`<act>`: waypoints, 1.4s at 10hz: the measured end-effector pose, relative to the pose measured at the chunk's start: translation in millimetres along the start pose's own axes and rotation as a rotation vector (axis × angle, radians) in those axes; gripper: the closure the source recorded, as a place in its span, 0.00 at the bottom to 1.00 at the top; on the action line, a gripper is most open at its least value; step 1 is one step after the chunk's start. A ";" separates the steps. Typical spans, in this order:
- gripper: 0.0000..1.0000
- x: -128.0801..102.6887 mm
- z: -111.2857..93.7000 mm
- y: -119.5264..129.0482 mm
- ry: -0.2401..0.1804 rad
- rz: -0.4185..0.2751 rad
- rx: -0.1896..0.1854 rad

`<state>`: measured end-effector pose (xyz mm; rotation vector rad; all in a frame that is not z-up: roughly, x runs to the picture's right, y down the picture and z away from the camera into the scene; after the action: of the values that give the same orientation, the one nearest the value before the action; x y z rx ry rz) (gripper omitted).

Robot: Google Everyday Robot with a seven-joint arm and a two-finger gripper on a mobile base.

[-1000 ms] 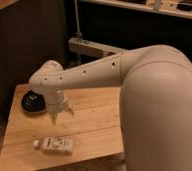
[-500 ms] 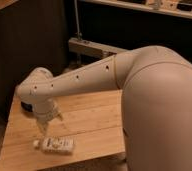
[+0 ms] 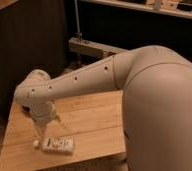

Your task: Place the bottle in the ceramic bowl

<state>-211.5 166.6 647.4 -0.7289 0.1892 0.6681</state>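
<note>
The small whitish bottle (image 3: 57, 144) lies on its side near the front left of the wooden table (image 3: 91, 122), its pale cap pointing left. My gripper (image 3: 42, 126) hangs down from the white arm's wrist (image 3: 36, 95), just above and slightly left of the bottle, apart from it. The black ceramic bowl is hidden behind the wrist and arm at the table's back left.
The large white arm (image 3: 154, 100) fills the right side and crosses the table's back. A dark wall and a metal shelf frame (image 3: 91, 47) stand behind the table. The table's front edge runs just below the bottle.
The wrist has swung left. It now covers the black bowl that showed at the back left one second ago. The bottle has not moved.
</note>
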 end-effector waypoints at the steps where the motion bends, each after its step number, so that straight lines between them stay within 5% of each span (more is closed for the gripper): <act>1: 0.35 0.3 0.2 0.2 0.001 -0.001 0.001; 5: 0.35 6.0 -9.4 28.1 -0.052 -0.080 0.036; 8: 0.35 23.5 13.8 66.9 -0.070 -0.183 0.040; 12: 0.35 28.1 43.9 68.8 -0.085 -0.217 0.078; 14: 0.35 26.4 54.9 65.3 -0.111 -0.230 0.069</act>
<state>-235.2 252.6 641.8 -0.6343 0.0253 0.4790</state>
